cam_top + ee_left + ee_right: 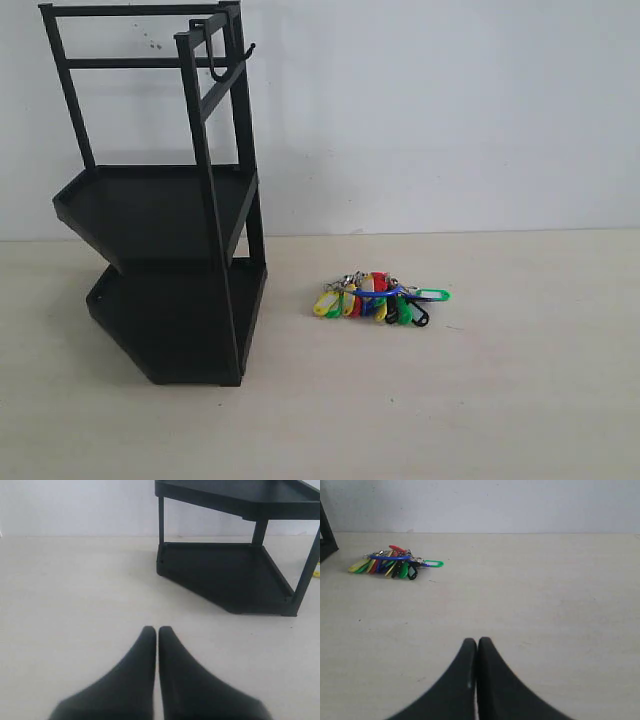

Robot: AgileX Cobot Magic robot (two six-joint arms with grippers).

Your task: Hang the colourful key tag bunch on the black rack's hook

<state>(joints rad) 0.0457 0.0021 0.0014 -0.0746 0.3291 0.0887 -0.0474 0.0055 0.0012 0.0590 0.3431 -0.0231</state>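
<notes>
The colourful key tag bunch (378, 298) lies flat on the table, to the right of the black rack (165, 200). The hook (222, 55) hangs from the rack's top bar, its upturned tip pointing right, with nothing on it. Neither gripper appears in the exterior view. My left gripper (157, 630) is shut and empty, low over bare table, with the rack's two shelves (235, 572) ahead of it. My right gripper (477, 641) is also shut and empty; the key tag bunch (392, 563) lies well ahead of it, off to one side.
A white wall (450, 110) stands close behind the rack and the pale wooden table (500, 390). One foot of the rack (326, 535) shows at the edge of the right wrist view.
</notes>
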